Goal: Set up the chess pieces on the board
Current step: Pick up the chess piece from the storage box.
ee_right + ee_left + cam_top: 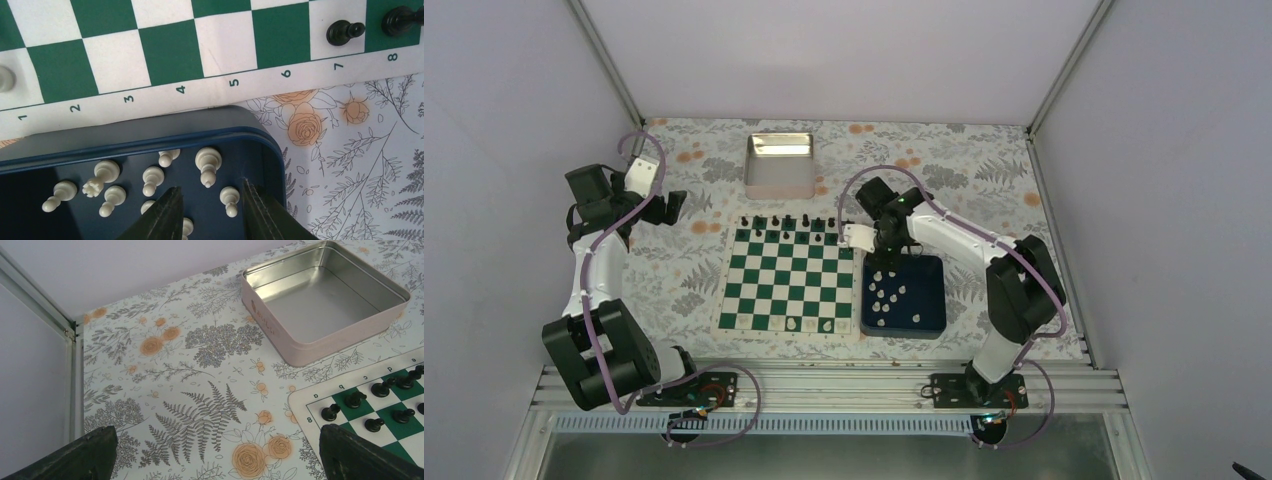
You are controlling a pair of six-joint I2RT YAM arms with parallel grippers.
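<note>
Evidently the task stood past the halfway stage. On the board (pixel 786 280) I noted about six of the white chess pieces (pixel 892 295) placed, spread along the near rank. The rest stood loose in the blue tray (pixel 150 142), which sat just beside the board's right edge. The black pieces (pixel 789 222) occupied the far two ranks; all of them stood upright. By my judgement, more than half the white side was not yet set out.

Condition of the white pieces: cream plastic, very small against a board square, standing upright and scattered about the tray floor. Pawns made up most of what my right wrist view showed, with one taller piece and one crowned piece among them.

My right fingers (pixel 162 215) hung over the tray's far corner nearest the board, slightly apart and clamped on nothing, one pawn standing on the tray floor between them. My left fingers (pixel 85 455) were spread wide and empty, above the patterned surface (pixel 200 365) left of the board, facing the metal tin (pixel 325 305).
</note>
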